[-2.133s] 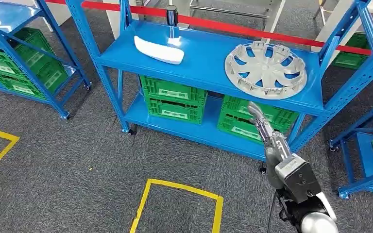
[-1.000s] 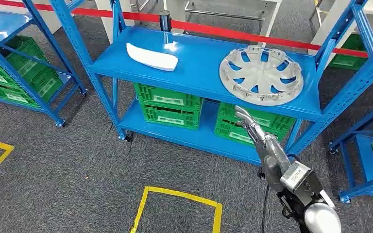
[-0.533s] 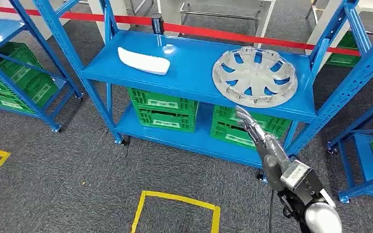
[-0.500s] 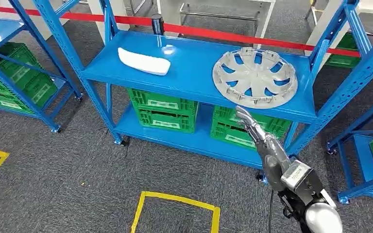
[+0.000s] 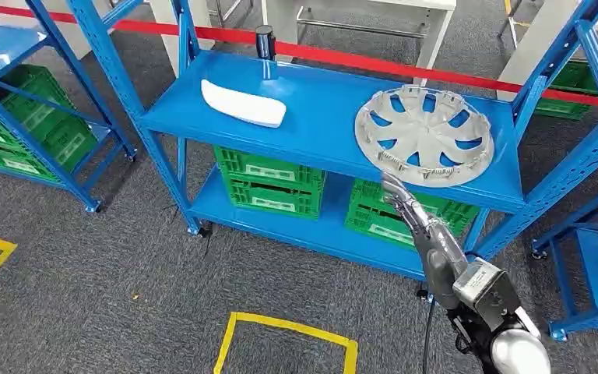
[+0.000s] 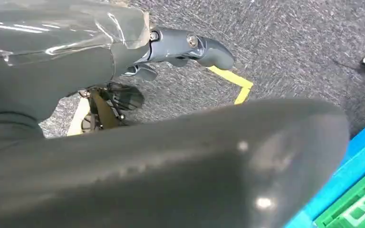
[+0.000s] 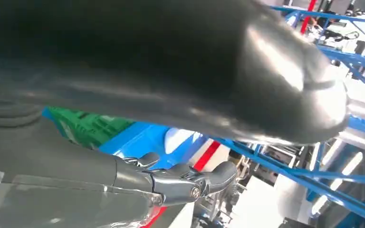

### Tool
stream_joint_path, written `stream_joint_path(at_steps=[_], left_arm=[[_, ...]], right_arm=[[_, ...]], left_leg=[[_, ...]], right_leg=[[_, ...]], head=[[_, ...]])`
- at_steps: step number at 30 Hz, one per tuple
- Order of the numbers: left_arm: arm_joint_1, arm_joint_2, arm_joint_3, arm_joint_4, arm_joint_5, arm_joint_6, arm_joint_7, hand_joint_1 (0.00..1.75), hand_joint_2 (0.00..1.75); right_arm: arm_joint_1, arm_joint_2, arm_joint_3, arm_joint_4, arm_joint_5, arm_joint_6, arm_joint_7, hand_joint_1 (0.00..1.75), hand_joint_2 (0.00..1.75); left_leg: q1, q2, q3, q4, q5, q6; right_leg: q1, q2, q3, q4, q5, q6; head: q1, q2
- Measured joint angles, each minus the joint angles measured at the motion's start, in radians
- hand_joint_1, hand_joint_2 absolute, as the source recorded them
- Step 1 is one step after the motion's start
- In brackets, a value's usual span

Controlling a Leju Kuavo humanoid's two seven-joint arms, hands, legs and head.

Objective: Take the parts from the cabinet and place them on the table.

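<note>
A silver wheel cover (image 5: 424,135) and a white part (image 5: 243,103) lie flat on the blue cabinet's top shelf (image 5: 323,117), within reach for picking. The right robot hand (image 5: 406,206) stretches up toward the wheel cover's near rim, fingers extended, holding nothing, not touching.

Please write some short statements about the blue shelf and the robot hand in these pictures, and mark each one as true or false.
1. The silver wheel cover lies flat on the top shelf. True.
2. The right hand holds the wheel cover. False: it is in front of the shelf edge, below the cover, holding nothing.
3. The white part lies to the right of the wheel cover. False: it lies to its left.
4. Green crates stand on the lower shelf. True.
5. A yellow tape outline marks the carpet. True.
</note>
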Motion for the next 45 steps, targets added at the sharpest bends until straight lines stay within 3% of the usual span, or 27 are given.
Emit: stream_joint_path(at_steps=[3,4,6,7,11,14,17,18,19,20,21,23,25,26,27,28,29,30,31,33,35,37,38,41,42,43,45], left_arm=[[-0.001,0.001,0.000,0.000,0.000,-0.001,-0.003,0.00,0.00],[-0.002,0.006,0.000,0.000,0.000,-0.002,-0.004,0.00,0.00],[-0.002,0.005,0.000,0.000,-0.001,-0.005,-0.008,0.00,0.00],[-0.002,0.005,0.000,0.000,-0.002,-0.006,-0.009,0.00,0.00],[-0.002,0.005,0.000,0.000,-0.002,-0.006,-0.009,0.00,0.00],[-0.002,0.006,0.000,0.000,-0.002,-0.006,-0.009,0.00,0.00],[-0.002,0.006,0.000,0.000,-0.003,-0.007,-0.009,0.00,0.00],[-0.001,0.006,0.002,0.000,-0.003,-0.008,-0.009,0.00,0.00],[-0.002,0.011,0.004,-0.001,-0.004,-0.010,-0.010,0.00,0.00],[-0.002,0.012,0.004,-0.002,-0.004,-0.010,-0.010,0.00,0.00],[-0.002,0.012,0.005,-0.002,-0.004,-0.010,-0.010,0.00,0.00],[-0.003,0.012,0.006,-0.002,-0.003,-0.010,-0.011,0.00,0.00],[-0.003,0.011,0.006,-0.002,-0.004,-0.010,-0.010,0.00,0.00],[-0.003,0.010,0.006,-0.002,-0.004,-0.010,-0.010,0.00,0.00],[-0.003,0.010,0.006,-0.002,-0.004,-0.010,-0.010,0.00,0.00],[-0.003,0.009,0.006,-0.002,-0.004,-0.010,-0.010,0.00,0.00],[-0.002,0.009,0.007,-0.002,-0.004,-0.010,-0.010,0.00,0.00],[-0.003,0.008,0.008,-0.002,-0.004,-0.010,-0.010,0.00,0.00],[-0.003,0.008,0.008,-0.002,-0.004,-0.010,-0.010,0.00,0.00],[-0.003,0.008,0.009,-0.002,-0.004,-0.010,-0.010,0.00,0.00],[-0.003,0.008,0.010,-0.002,-0.004,-0.010,-0.010,0.00,0.00],[-0.004,0.011,0.010,-0.003,-0.004,-0.010,-0.010,0.00,0.00],[-0.004,0.009,0.010,-0.003,-0.004,-0.010,-0.010,0.00,0.00],[-0.004,0.009,0.010,-0.003,-0.004,-0.010,-0.010,0.00,0.00],[-0.004,0.008,0.011,-0.003,-0.004,-0.010,-0.010,0.00,0.00],[-0.003,0.008,0.011,-0.003,-0.004,-0.010,-0.010,0.00,0.00],[-0.003,0.009,0.011,-0.003,-0.004,-0.010,-0.010,0.00,0.00]], right_arm=[[0.000,0.000,0.000,0.000,0.000,0.000,0.002,0.00,0.00],[0.000,0.001,0.000,0.000,0.000,0.000,0.004,0.00,0.00],[-0.001,0.001,0.000,-0.001,-0.001,0.000,0.005,0.00,0.00],[-0.001,0.002,0.000,-0.001,-0.001,0.000,0.005,0.00,0.00],[-0.001,0.002,0.000,-0.001,-0.001,0.000,0.005,0.00,0.00],[-0.001,0.002,0.000,-0.001,-0.001,0.000,0.005,0.00,0.00],[0.000,0.002,0.000,0.000,-0.001,0.002,0.006,0.00,0.00],[0.001,0.003,0.000,0.000,-0.001,0.002,0.007,0.00,0.00],[0.000,0.005,0.000,0.000,-0.002,0.002,0.007,0.00,0.00],[0.001,0.006,0.000,-0.001,-0.002,0.002,0.008,0.00,0.00],[0.000,0.007,0.000,-0.002,-0.002,0.002,0.008,0.00,0.00],[-0.003,0.006,-0.002,-0.003,-0.002,0.002,0.008,0.00,0.00],[0.000,0.006,-0.005,-0.002,-0.002,0.002,0.009,0.00,0.00],[0.002,0.006,-0.005,-0.001,-0.002,0.002,0.009,0.00,0.00],[0.002,0.006,-0.005,0.000,-0.002,0.002,0.010,0.00,0.00],[0.003,0.006,-0.005,0.000,-0.002,0.002,0.010,0.00,0.00],[0.002,0.006,-0.005,0.000,-0.002,0.002,0.010,0.00,0.00],[0.002,0.006,-0.005,0.000,-0.002,0.002,0.010,0.00,0.00],[0.002,0.006,-0.005,0.000,-0.002,0.002,0.010,0.00,0.00],[0.003,0.006,-0.005,0.001,-0.002,0.002,0.012,0.00,0.00],[0.002,0.006,-0.005,0.001,-0.002,0.002,0.013,0.00,0.00],[0.002,0.007,-0.005,0.000,-0.002,0.002,0.013,0.00,0.00],[0.001,0.007,-0.005,0.000,-0.002,0.002,0.013,0.00,0.00],[0.002,0.008,-0.005,0.000,-0.002,0.002,0.013,0.00,0.00],[0.002,0.008,-0.005,0.000,-0.002,0.002,0.013,0.00,0.00],[0.002,0.008,-0.005,0.000,-0.002,0.002,0.013,0.00,0.00],[0.002,0.008,-0.005,0.000,-0.002,0.002,0.013,0.00,0.00]], left_leg=[[0.005,0.003,0.004,-0.001,-0.006,-0.011],[0.008,0.002,0.006,0.003,-0.014,-0.016],[0.013,0.003,-0.033,0.090,-0.057,-0.030],[0.015,0.003,-0.054,0.129,-0.074,-0.033],[0.015,0.003,-0.054,0.129,-0.074,-0.033],[0.016,0.003,-0.071,0.161,-0.087,-0.036],[0.020,0.003,-0.139,0.274,-0.124,-0.042],[0.021,0.004,-0.166,0.250,-0.048,-0.039],[0.007,0.006,-0.064,0.013,0.049,-0.010],[0.001,0.006,-0.065,0.014,0.043,0.001],[0.002,0.006,-0.045,-0.003,0.047,0.006],[0.011,0.006,-0.023,-0.030,0.056,0.017],[0.010,0.006,-0.020,-0.030,0.051,0.020],[0.009,0.005,-0.019,-0.029,0.048,0.022],[0.009,0.004,-0.016,-0.029,0.044,0.021],[0.009,0.003,-0.010,-0.029,0.040,0.019],[0.009,0.002,-0.002,-0.028,0.034,0.016],[0.010,0.001,0.007,-0.025,0.026,0.012],[0.009,0.000,0.011,-0.020,0.017,0.007],[0.002,0.000,0.008,-0.006,-0.001,-0.005],[0.006,0.001,0.012,-0.009,-0.005,-0.013],[0.009,0.001,0.012,0.003,-0.019,-0.024],[0.010,0.002,-0.007,0.050,-0.043,-0.031],[0.021,0.003,-0.142,0.283,-0.127,-0.046],[0.021,0.003,-0.178,0.325,-0.125,-0.047],[0.021,0.003,-0.182,0.308,-0.097,-0.046],[0.020,0.003,-0.127,0.158,0.007,-0.035]], right_leg=[[0.007,0.002,0.000,0.001,-0.005,-0.024],[-0.006,0.004,0.008,-0.002,-0.006,-0.028],[-0.005,0.003,0.019,-0.003,-0.014,-0.043],[-0.004,0.003,0.020,-0.002,-0.015,-0.045],[-0.004,0.003,0.020,-0.002,-0.015,-0.045],[-0.004,0.003,0.021,-0.002,-0.016,-0.046],[-0.002,0.003,0.024,-0.002,-0.021,-0.047],[-0.001,0.010,0.041,-0.002,-0.035,-0.045],[0.008,0.013,0.060,-0.004,-0.051,-0.034],[0.001,0.012,0.063,-0.013,-0.054,-0.018],[0.005,0.012,0.071,-0.021,-0.055,-0.013],[0.003,0.007,0.035,0.051,-0.082,-0.016],[0.003,0.007,-0.057,0.208,-0.136,-0.022],[0.003,0.007,-0.104,0.280,-0.152,-0.019],[0.002,0.007,-0.127,0.305,-0.148,-0.013],[0.001,0.007,-0.124,0.278,-0.124,-0.003],[-0.001,0.006,-0.097,0.207,-0.083,0.010],[-0.003,0.004,-0.053,0.108,-0.036,0.020],[-0.004,0.000,-0.014,0.022,-0.001,0.024],[0.001,0.000,0.003,-0.002,0.001,-0.007],[0.009,0.001,0.003,-0.001,-0.004,-0.022],[-0.003,0.004,0.015,-0.007,-0.006,-0.032],[-0.004,0.002,0.022,-0.007,-0.012,-0.042],[0.000,0.003,0.029,-0.006,-0.020,-0.051],[0.001,0.004,0.031,-0.006,-0.024,-0.051],[0.001,0.006,0.036,-0.006,-0.027,-0.050],[0.005,0.010,0.051,-0.007,-0.036,-0.047]], head=[[0.000,0.000],[0.001,0.000],[-0.006,0.000],[-0.004,0.000],[-0.004,0.000],[-0.004,0.000],[-0.005,0.000],[-0.005,0.000],[-0.004,0.000],[-0.004,0.000],[-0.004,0.000],[0.003,0.000],[0.003,0.000],[0.003,0.000],[0.003,0.000],[0.003,0.000],[0.003,0.000],[0.003,0.000],[0.004,0.000],[0.002,0.000],[0.003,0.000],[0.003,0.000],[-0.004,0.000],[-0.003,0.000],[-0.003,0.000],[-0.003,0.000],[-0.003,0.000]])
